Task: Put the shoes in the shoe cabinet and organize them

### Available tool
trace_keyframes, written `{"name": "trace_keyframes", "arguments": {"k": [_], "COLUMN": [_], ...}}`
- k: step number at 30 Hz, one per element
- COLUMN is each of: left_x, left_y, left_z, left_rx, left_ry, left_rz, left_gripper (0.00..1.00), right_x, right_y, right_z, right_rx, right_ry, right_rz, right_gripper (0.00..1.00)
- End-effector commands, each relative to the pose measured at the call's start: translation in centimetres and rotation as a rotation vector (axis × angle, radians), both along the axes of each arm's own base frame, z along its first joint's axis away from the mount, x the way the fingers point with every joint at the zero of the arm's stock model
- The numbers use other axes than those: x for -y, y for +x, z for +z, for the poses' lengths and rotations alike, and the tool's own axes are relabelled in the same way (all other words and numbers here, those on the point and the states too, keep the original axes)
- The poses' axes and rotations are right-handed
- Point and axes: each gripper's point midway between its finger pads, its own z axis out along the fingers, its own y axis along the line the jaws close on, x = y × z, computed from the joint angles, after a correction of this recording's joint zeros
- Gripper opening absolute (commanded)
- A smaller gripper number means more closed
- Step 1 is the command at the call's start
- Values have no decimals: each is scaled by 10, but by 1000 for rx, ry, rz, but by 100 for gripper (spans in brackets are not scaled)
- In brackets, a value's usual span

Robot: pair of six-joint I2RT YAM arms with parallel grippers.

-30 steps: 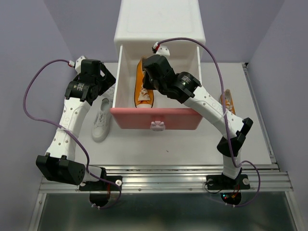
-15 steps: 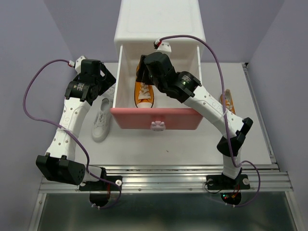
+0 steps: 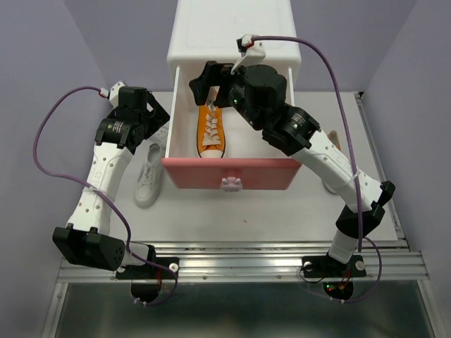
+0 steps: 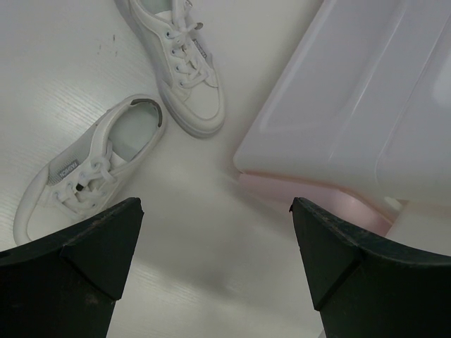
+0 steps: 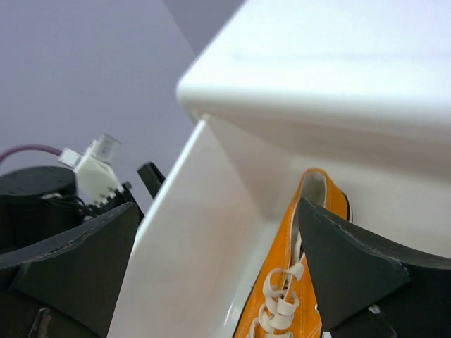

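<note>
One orange sneaker point(image 3: 211, 134) lies toe-forward in the pulled-out pink drawer point(image 3: 229, 174) of the shoe cabinet point(image 3: 232, 32). The right end effector point(image 5: 218, 211) hovers over its heel, spread and empty. The left end effector point(image 4: 215, 211), also spread, hangs above the white sneakers point(image 4: 187, 77) on the tabletop point(image 4: 176, 246).

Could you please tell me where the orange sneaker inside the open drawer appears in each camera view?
Top external: orange sneaker at centre, inside the drawer.
Left wrist: not in it.
Right wrist: bottom centre, beside the drawer's white inner wall.
Shared landmark: the drawer, seen in all three views.
</note>
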Motion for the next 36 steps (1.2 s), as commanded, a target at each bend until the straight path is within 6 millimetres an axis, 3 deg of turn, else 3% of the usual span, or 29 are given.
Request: {"name": "trace_keyframes", "arguments": {"k": [1, 4, 7, 12, 13, 16, 17, 18, 19, 20, 21, 23, 24, 27, 28, 30, 33, 35, 36], "left_x": [-6, -5, -5, -5, -4, -2, -2, -3, -3, -4, -5, -5, -5, -5, -5, -4, -4, -4, -4], "left_y": [4, 5, 4, 1, 0, -2, -2, -3, -3, -4, -4, -4, -4, -5, -6, -7, -10, -13, -14], "left_z": [26, 28, 27, 20, 18, 14, 15, 15, 14, 14, 14, 13, 13, 9, 5, 2, -4, -8, -9], "left_rx": [80, 92, 95, 86, 82, 77, 78, 76, 75, 74, 72, 67, 65, 47, 38, 30, 14, 0, -4], "left_ry": [4, -5, -13, -21, -25, -30, -30, -27, -23, -17, -13, -5, -2, 4, 5, 6, 4, 6, 5], "left_rz": [22, 27, 33, 36, 32, 25, 25, 23, 24, 19, 20, 16, 14, 12, 8, 4, -2, -1, -2], "left_gripper": [99, 99, 99, 99, 99, 99, 99, 99, 99, 99, 99, 99, 99, 99, 99, 99, 99, 99, 99], "right_x": [33, 49, 88, 192, 225, 269, 298, 314, 325, 367, 372, 416, 420, 443, 450, 455, 458, 456, 455], "right_y": [-18, -9, 16, 64, 77, 88, 98, 102, 106, 111, 114, 111, 106, 88, 79, 69, 39, 31, 31], "right_z": [104, 117, 128, 145, 144, 130, 117, 105, 77, 59, 17, -27, -66, -111, -138, -171, -238, -265, -269], "right_rx": [262, 311, 332, 334, 335, 280, 247, 205, 112, 40, -111, -276, -399, -526, -597, -696, -943, -995, -992], "right_ry": [118, 83, 62, 148, 133, 124, 98, 77, 24, 54, 28, 67, 21, -189, -297, -394, -555, -569, -568], "right_rz": [-17, -113, -266, -491, -563, -621, -683, -710, -705, -775, -709, -777, -757, -796, -768, -718, -618, -594, -586], "right_gripper": [100, 100, 100, 100, 100, 100, 100, 100, 100, 100, 100, 100, 100, 100, 100, 100, 100, 100, 100]}}
